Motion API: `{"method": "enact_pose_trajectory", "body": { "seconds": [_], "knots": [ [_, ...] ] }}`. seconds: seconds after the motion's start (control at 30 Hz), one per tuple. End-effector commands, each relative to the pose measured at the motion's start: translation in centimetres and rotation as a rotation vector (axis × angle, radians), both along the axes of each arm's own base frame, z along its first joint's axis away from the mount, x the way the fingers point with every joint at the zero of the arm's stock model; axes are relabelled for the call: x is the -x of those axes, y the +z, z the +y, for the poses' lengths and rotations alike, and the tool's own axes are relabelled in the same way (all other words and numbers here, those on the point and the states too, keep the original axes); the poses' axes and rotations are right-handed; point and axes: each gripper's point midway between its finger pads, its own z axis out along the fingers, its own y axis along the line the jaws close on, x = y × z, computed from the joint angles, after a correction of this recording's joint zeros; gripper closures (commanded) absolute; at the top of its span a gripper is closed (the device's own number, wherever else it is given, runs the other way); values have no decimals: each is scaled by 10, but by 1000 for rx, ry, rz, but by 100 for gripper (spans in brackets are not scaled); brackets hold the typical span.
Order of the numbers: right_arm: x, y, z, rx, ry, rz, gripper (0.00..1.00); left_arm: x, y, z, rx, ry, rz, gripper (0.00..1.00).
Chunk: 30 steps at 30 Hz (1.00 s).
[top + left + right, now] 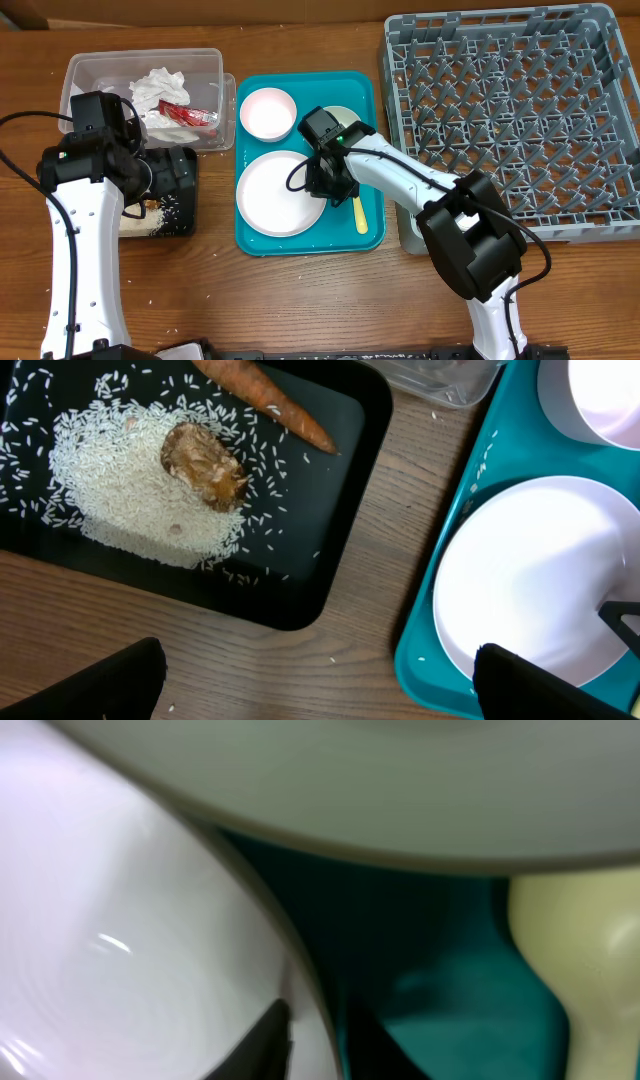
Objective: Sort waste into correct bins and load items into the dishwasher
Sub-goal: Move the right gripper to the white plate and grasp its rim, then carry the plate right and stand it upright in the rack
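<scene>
Gripping the plate (pixel 270 195) by its right rim: right pincer (pixel 322 185), one finger on each side of the rim, plate lying on the teal tray (pixel 370 90). Yellow spoon (pixel 361 212) just beside this pincer. Dish rack (pixel 510 110) well apart, to its right. Left pincer (pixel 318 655): fingers wide apart, holding nothing. Ahead of it, the black tray (pixel 340 420) with rice (pixel 120 500), brown lump (pixel 205 465) and carrot (pixel 265 395).

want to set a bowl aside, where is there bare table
Free: the table in front of the teal tray, and behind it, left of the dish rack. Crowded: the tray itself and the thin strip beside the black tray.
</scene>
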Motion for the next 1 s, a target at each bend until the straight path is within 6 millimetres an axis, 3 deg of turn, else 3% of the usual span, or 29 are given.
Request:
{"method": "enact_pose_trajectory", "body": {
  "seconds": [0.0, 0.07, 0.2, 0.3, 0.43, 0.67, 0.8, 0.97],
  "knots": [
    [11, -21, -12, 53, -14, 43, 91, 0, -2, -1, 8, -20, 1, 0],
    [11, -21, -12, 53, -14, 44, 96, 0, -2, -1, 8, -21, 1, 0],
    [11, -17, -10, 49, -13, 46, 96, 0, -2, -1, 8, -20, 1, 0],
    [9, 0, -8, 45, -4, 45, 96, 0, -2, -1, 8, -20, 1, 0],
    [3, 49, -11, 49, 16, -15, 96, 0, -2, -1, 8, -20, 1, 0],
    [5, 161, -22, -31, 94, -214, 96, 0, -2, -1, 8, -20, 1, 0],
    [-14, 216, -74, 84, -11, -426, 96, 0, -2, -1, 8, -20, 1, 0],
    [-43, 284, -183, 466, -276, -740, 96, 0, -2, -1, 8, -20, 1, 0]
  ]
}}
